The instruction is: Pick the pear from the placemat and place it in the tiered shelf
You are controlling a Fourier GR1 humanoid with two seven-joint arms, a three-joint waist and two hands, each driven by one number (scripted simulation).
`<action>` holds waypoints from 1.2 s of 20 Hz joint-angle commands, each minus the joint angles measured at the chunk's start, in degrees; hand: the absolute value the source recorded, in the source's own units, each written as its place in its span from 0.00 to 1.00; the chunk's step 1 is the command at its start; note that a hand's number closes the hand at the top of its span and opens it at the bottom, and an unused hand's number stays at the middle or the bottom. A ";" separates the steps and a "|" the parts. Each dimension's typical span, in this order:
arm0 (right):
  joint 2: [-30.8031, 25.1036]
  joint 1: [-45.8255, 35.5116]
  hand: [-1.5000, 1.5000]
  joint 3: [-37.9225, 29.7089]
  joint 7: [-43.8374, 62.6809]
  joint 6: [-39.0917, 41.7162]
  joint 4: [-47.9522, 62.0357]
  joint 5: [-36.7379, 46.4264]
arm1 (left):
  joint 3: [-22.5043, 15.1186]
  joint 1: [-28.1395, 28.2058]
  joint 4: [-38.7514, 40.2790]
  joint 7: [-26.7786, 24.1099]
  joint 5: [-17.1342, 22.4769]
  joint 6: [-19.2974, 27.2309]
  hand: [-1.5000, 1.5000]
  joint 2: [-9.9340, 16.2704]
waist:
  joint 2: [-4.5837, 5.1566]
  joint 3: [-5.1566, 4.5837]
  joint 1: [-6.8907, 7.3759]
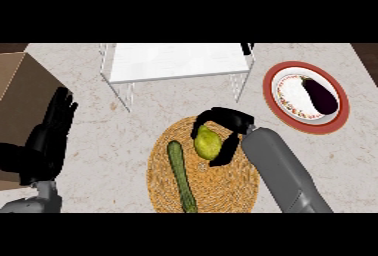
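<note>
My right hand (pixel 229 122) curls its fingers (pixel 226 150) round the yellow-green pear (pixel 207 143), plump and smooth, on the woven placemat (pixel 221 185). My left hand (pixel 52 135) rests spread open.

A beige, brown-speckled stone pattern is shown across the counter (pixel 111 135). A golden-tan woven weave is seen on the round placemat (pixel 221 192), on which a yellow-green pear (pixel 207 143) and a dark green cucumber (pixel 181 176) are carried. The tiered shelf (pixel 177 61) is coloured white. Near the right edge, a red-rimmed plate (pixel 284 107) with a white, red-flecked centre is topped by a dark purple eggplant (pixel 321 95). Both hands are black, the forearms grey.
</note>
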 commanded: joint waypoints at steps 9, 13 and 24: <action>2.52 -2.75 1.00 9.08 31.88 -23.05 0.32 15.35 | 0.07 -1.08 1.55 1.13 -1.11 0.78 0.50 -0.66 | -1.55 -0.55 -1.10; 2.53 -1.66 1.00 16.44 47.73 -28.22 -6.64 10.50 | -1.25 -1.49 1.69 0.26 -0.83 -0.07 0.50 -1.52 | -0.77 -0.08 2.30; 2.54 -12.55 1.00 28.86 83.69 -45.99 -36.11 0.71 | -1.94 -1.65 3.09 -1.07 -1.65 0.37 0.50 -2.55 | -0.88 0.00 2.00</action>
